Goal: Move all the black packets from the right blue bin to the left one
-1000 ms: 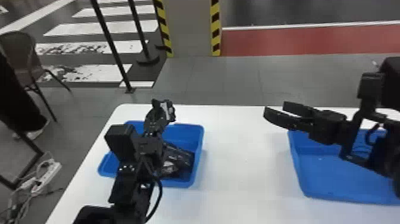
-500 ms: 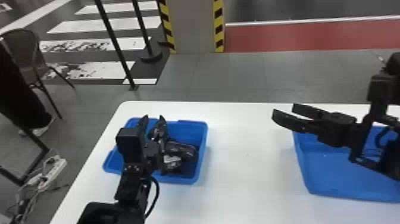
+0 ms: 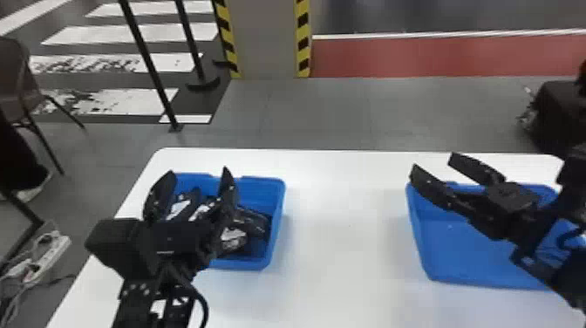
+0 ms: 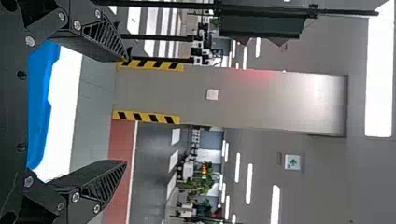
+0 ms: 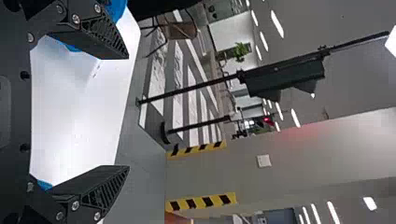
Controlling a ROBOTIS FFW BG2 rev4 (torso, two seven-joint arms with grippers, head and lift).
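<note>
In the head view, my left gripper (image 3: 198,183) is open over the left blue bin (image 3: 274,227), nothing between its fingers. Black packets (image 3: 248,222) with white patches lie piled in that bin, partly behind the gripper. My right gripper (image 3: 453,176) stands open and empty above the right blue bin (image 3: 462,248), whose visible floor is bare; the arm covers part of it. The left wrist view has the left gripper (image 4: 126,112) with fingers wide apart and a blue bin's rim (image 4: 39,116) beyond. Spread fingers of the right gripper (image 5: 129,112) show in the right wrist view.
Both bins stand on a white table (image 3: 340,244), with a wide stretch of tabletop between them. On the floor to the left are a power strip (image 3: 48,257) and a chair (image 3: 17,87). A pillar (image 3: 268,39) with striped edges rises behind the table.
The left gripper's fingers have spread apart and more of the packets is visible. The right gripper's fingers look farther apart, and the bins sit slightly farther left as the head view shifted.
</note>
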